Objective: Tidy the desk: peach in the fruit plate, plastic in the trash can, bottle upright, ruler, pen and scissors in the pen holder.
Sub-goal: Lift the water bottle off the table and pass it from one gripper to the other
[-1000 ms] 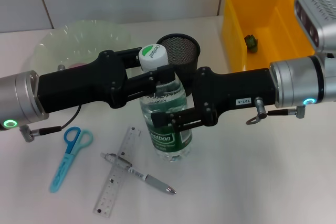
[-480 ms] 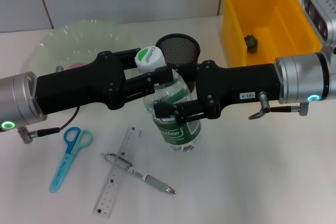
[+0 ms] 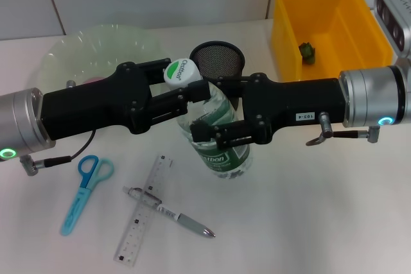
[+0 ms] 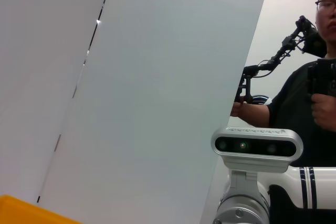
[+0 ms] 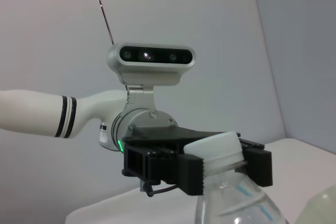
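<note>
A clear bottle [image 3: 223,152] with a green label and a white cap [image 3: 180,72] hangs tilted above the table, cap leaning left. My left gripper [image 3: 192,93] is shut on its neck just under the cap. My right gripper [image 3: 221,129] is shut on its body. The right wrist view shows the cap [image 5: 212,149] between the left gripper's black fingers [image 5: 157,163]. Blue scissors [image 3: 85,192], a clear ruler [image 3: 141,213] and a pen [image 3: 172,213] lie on the table in front. A pink sliver [image 3: 96,80] shows in the fruit plate [image 3: 96,43]; the left arm hides the rest.
The black mesh pen holder [image 3: 218,59] stands right behind the bottle. The yellow trash can [image 3: 289,30] is at the back right with a small dark green crumpled thing [image 3: 308,51] inside. The pen lies across the ruler.
The bottle has tilted further: its base swung right and up with the right gripper, while the cap shifted slightly left. The items lying on the table have not moved.
</note>
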